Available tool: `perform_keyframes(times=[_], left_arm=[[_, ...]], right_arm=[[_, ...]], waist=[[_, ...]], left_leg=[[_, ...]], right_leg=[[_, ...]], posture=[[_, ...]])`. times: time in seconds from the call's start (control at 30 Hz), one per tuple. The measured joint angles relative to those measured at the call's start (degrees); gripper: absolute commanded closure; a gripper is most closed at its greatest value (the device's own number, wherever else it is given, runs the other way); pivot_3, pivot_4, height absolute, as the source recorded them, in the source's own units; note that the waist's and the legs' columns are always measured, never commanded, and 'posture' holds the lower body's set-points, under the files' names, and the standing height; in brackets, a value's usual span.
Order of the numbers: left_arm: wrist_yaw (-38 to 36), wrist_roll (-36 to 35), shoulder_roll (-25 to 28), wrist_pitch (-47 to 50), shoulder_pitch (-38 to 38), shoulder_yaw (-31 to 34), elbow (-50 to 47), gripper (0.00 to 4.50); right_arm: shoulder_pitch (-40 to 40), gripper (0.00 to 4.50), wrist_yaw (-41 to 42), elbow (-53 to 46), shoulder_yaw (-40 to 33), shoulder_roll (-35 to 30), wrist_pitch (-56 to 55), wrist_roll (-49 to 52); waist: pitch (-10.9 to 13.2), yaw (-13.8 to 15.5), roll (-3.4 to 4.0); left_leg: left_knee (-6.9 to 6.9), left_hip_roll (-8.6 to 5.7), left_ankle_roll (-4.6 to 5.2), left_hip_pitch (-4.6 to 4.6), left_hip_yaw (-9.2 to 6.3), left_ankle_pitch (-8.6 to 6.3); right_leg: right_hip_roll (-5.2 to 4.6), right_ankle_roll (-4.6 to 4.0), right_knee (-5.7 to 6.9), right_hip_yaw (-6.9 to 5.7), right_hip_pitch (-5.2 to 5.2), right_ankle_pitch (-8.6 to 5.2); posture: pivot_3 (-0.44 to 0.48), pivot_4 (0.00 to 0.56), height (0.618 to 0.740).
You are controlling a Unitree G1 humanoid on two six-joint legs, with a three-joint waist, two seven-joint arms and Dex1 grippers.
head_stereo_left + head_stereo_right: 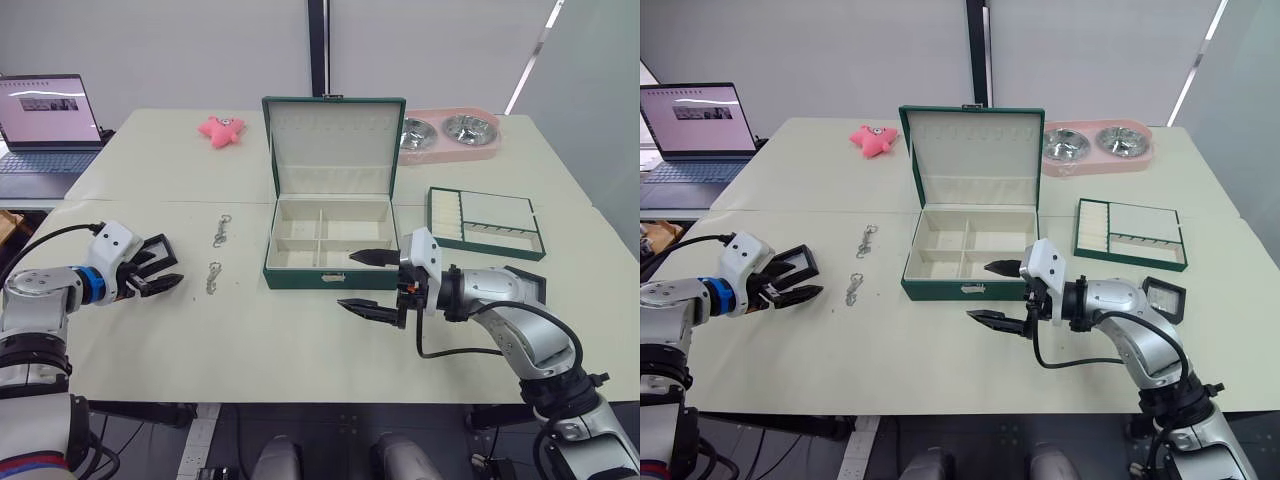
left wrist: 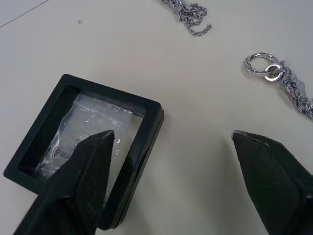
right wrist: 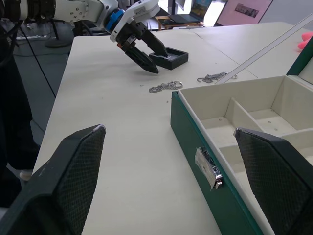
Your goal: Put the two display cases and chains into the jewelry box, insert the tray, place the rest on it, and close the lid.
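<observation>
The left gripper [image 1: 160, 270] hovers low over the table [image 1: 300, 340] with its two black fingers spread wide, holding nothing; one fingertip [image 2: 100, 147] hangs over the pale window of a display case [image 2: 88, 152], which lies flat on the table, its square frame turned at an angle to the fingers. Just beyond that gripper lie two chains: the nearer chain [image 1: 213, 277] stretches roughly away from the robot, its ring clasp at the far end, and the farther chain [image 1: 221, 231] lies along the same line, a little nearer the table's middle. The right gripper [image 1: 365, 282] floats just in front of the jewelry box [image 1: 325, 240], its fingers also parted wide and empty, pointing towards the robot's left, near the small metal front clasp [image 3: 208, 164]. The box sits with its long axis running left to right, its divided cream compartments bare, and the lid [image 1: 333, 145] standing upright at the back. A second display case [image 1: 1163, 297] rests on the table beside the right forearm. The tray [image 1: 485, 222] lies to the right of the box, well apart from it, long axis also left to right.
</observation>
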Motion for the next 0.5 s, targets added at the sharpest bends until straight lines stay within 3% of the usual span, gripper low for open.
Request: perform_keyframes(times=[0.3,0.5], left_arm=[[1.06,0.30,0.00,0.74,0.09,0.01,-0.33,4.31],[1.24,0.20,0.00,2.28,0.87,0.11,-2.40,4.47]], right_arm=[[-0.02,0.00,0.43,0.61,0.00,0.47,-0.91,-0.16],[-0.04,0.00,0.53,0.89,-0.02,0.53,-1.01,-0.16]], waist=[[0.00,0.02,0.00],[0.00,0.00,0.00]], left_leg=[[0.01,0.00,0.00,0.01,0.00,0.00],[0.01,0.00,0.00,0.02,0.00,0.00]], right_leg=[[0.00,0.00,0.02,0.00,0.00,0.00],[0.00,0.00,0.05,0.00,0.00,0.00]], posture=[[0.000,0.150,0.740],[0.000,0.150,0.740]])
